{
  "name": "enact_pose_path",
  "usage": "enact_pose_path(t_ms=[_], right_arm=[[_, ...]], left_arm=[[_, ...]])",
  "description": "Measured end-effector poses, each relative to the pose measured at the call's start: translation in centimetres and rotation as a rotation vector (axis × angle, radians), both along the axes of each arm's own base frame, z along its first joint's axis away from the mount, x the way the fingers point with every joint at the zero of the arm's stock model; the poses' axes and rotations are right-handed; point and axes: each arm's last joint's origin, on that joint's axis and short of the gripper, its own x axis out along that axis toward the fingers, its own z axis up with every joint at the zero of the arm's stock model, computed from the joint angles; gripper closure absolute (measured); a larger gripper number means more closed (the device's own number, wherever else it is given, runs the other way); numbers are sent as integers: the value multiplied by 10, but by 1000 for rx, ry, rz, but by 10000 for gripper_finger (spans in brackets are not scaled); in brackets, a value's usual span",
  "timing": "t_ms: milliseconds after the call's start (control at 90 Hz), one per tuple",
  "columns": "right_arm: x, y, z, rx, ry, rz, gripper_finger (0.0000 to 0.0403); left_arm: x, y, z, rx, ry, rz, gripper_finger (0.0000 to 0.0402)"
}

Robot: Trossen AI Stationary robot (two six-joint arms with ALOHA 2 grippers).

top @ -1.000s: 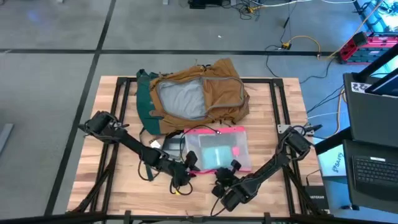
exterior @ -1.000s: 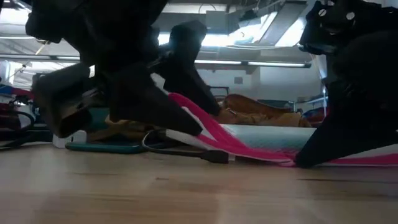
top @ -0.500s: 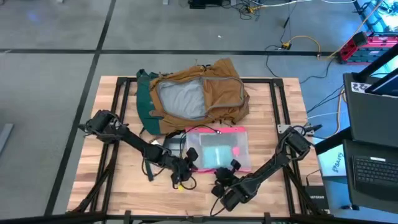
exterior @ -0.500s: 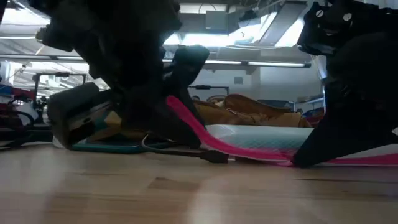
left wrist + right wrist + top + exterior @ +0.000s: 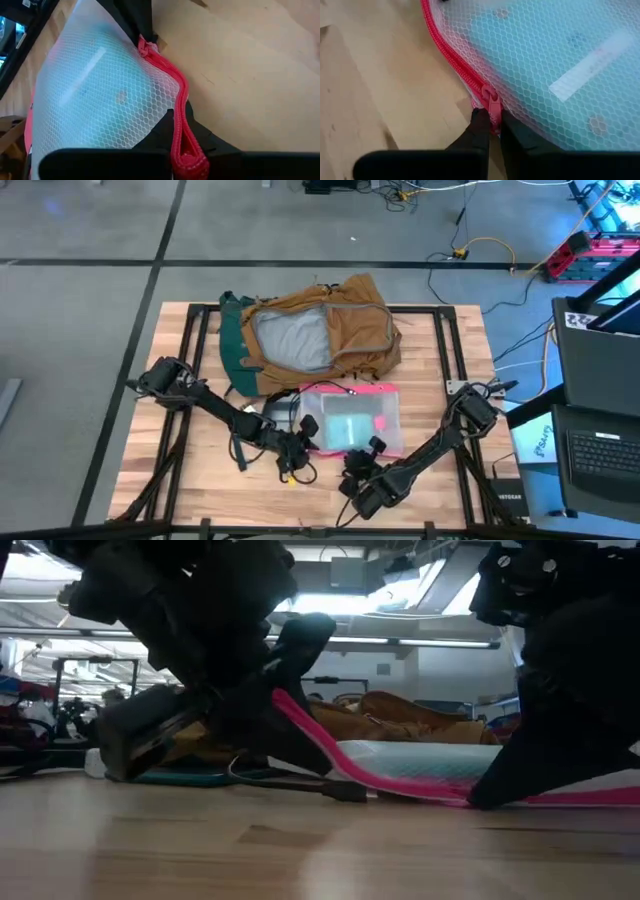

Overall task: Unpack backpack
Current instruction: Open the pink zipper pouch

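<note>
You're pinching pouch [image 5: 347, 420] corner with left gripper [image 5: 182, 150], anchoring it; right gripper [image 5: 491, 127], clamping zipper pull [image 5: 490, 97], likely opening it. Backpack [image 5: 310, 330] lying beyond.

Left gripper [image 5: 305, 437], in about the same spot as before, still clamps the pouch [image 5: 348, 418] corner, lifting its pink edge.

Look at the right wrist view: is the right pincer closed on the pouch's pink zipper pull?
Yes, the right pincer has its two dark fingers pressed together on the pink zipper pull at the pouch edge.
</note>
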Motion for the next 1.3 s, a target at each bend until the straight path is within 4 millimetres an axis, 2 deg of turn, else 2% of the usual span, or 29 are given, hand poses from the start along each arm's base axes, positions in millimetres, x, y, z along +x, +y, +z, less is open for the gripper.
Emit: enact_pose_path(t_ms=[522, 789, 1044, 1300], right_arm=[[-14, 8, 3, 2, 39, -38, 393], [-34, 14, 7, -9, 84, -100, 393], [-60, 32, 21, -23, 70, -192, 393], [-89, 43, 25, -11, 66, -289, 393]], left_arm=[[-8, -4, -4, 105, 32, 74, 401], [-12, -5, -6, 163, 47, 110, 401], [-12, -4, -6, 162, 49, 117, 401], [-12, -4, -6, 160, 51, 120, 401]])
